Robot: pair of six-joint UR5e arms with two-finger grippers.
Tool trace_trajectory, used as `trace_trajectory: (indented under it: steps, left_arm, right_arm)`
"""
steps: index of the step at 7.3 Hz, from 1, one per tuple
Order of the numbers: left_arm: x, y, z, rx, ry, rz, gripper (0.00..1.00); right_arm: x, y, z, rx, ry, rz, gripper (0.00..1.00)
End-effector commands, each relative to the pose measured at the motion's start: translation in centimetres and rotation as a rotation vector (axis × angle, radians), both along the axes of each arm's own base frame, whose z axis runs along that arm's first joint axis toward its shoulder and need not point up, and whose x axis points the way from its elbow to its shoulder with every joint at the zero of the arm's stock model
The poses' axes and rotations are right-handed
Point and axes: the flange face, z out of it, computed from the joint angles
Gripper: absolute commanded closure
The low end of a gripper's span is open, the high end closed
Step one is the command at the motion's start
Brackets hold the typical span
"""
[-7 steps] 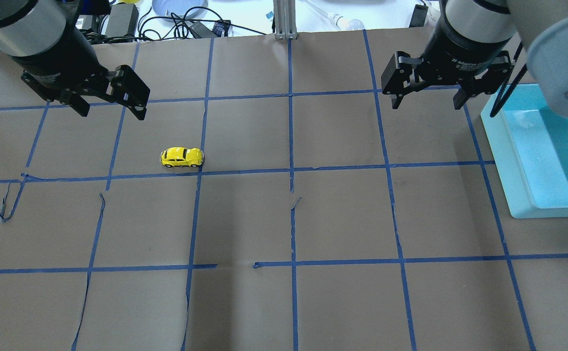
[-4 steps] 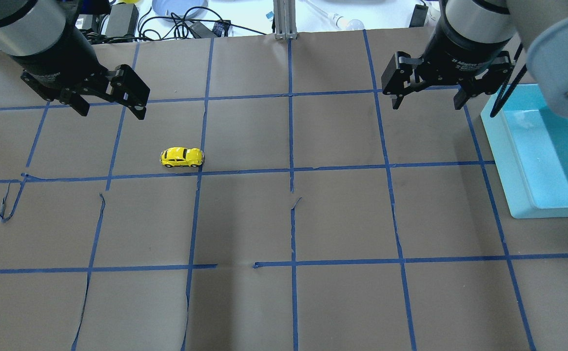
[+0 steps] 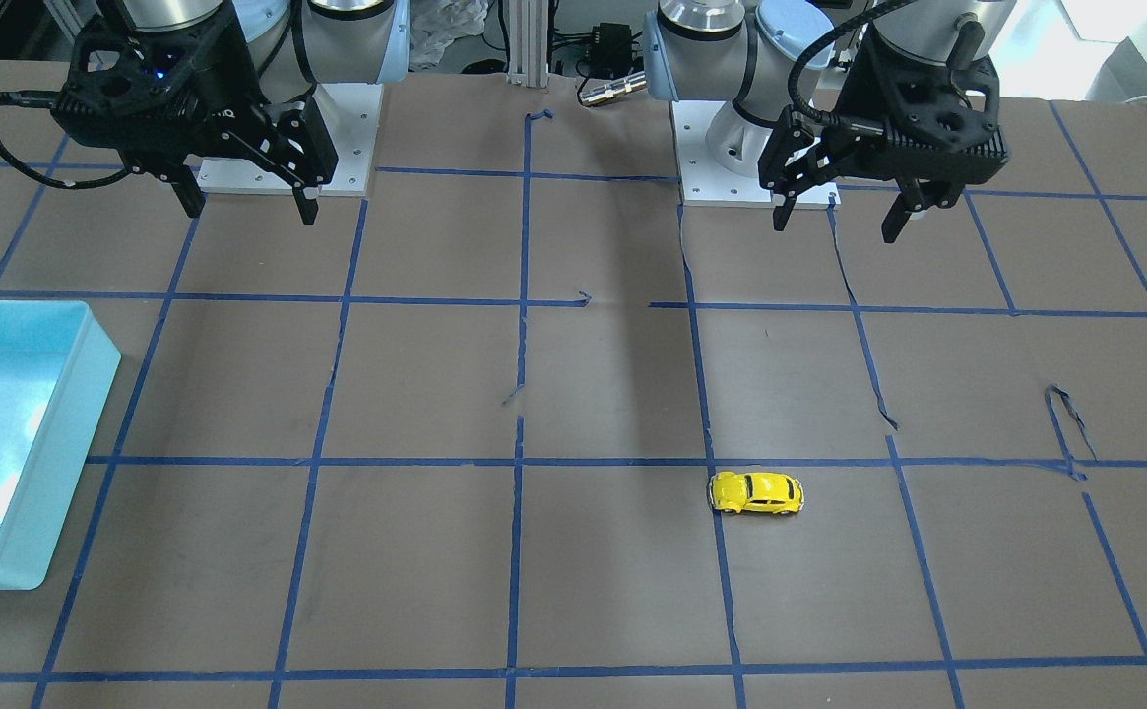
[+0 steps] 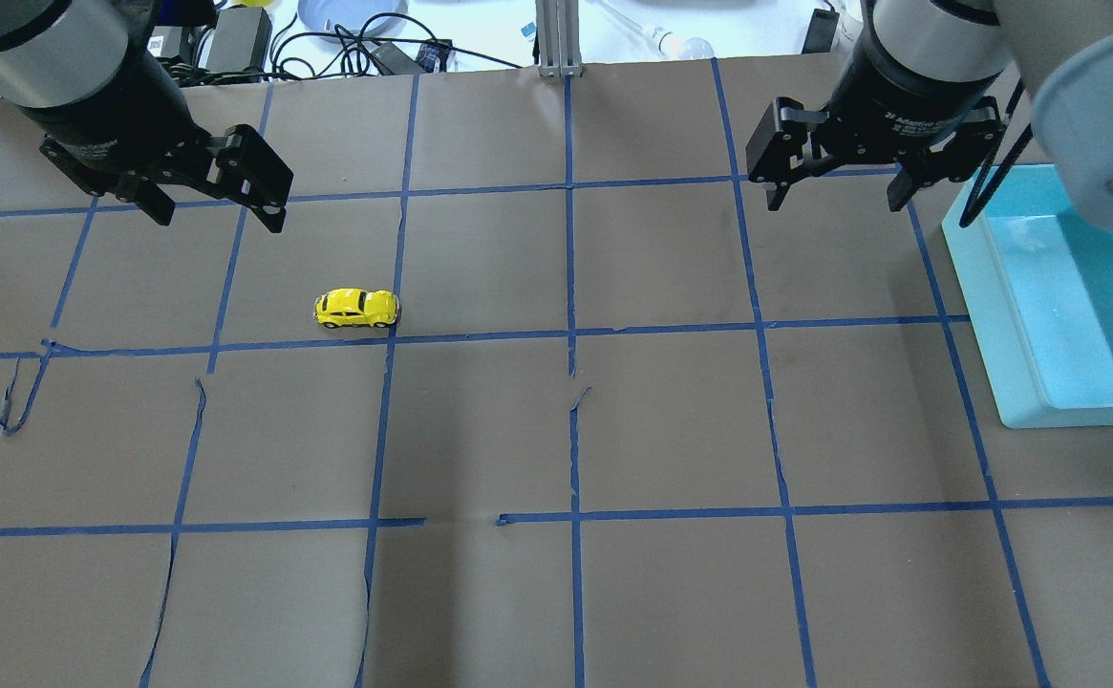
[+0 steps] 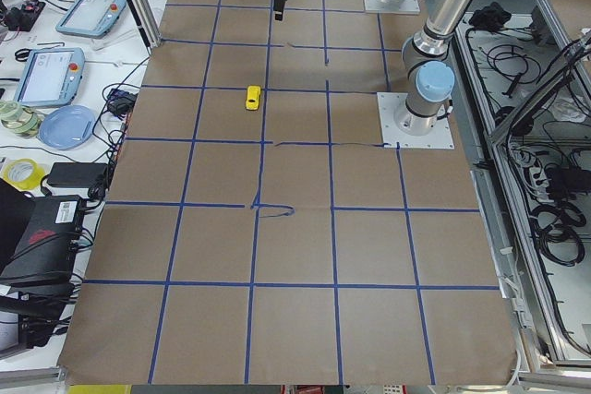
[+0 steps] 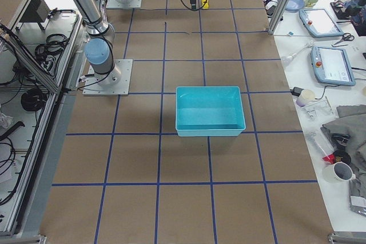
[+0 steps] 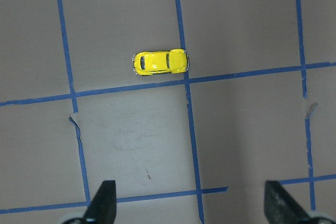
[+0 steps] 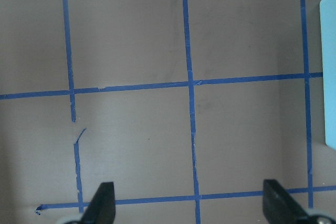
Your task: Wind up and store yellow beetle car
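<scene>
Two silver-grey tubular UR5e arms, black two-finger grippers.
Left arm (image 5: 434,20) and right arm (image 6: 86,1): pale blue joint caps (image 4: 1101,124), white square base plates (image 3: 721,192) with small dark screws. Left gripper (image 4: 217,218) and right gripper (image 4: 836,203): matte black, angular linked fingers (image 4: 255,177), white lettering (image 4: 909,119) on the body, looped black cable (image 3: 22,96).

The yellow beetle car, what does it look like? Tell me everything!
The yellow beetle car is tiny, glossy and bright yellow, with a rounded body, dark windows and small wheels. It stands upright on its wheels on the brown paper-covered table, just beside a blue tape line. Nothing else touches it.
</scene>
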Motion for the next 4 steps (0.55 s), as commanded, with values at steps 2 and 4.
trace_trajectory:
  steps: [2, 4]
  left_arm:
    - [0.1, -3.3, -4.7, 0.058, -0.005, -0.338, 0.0]
    - [0.2, -5.7, -11.3, 0.12, 0.006, -0.651, 0.0]
  right_arm:
    - [0.0, 0.0, 0.0, 0.0, 0.002, 0.0, 0.0]
    - [0.0, 0.0, 0.0, 0.001, 0.0, -0.003, 0.0]
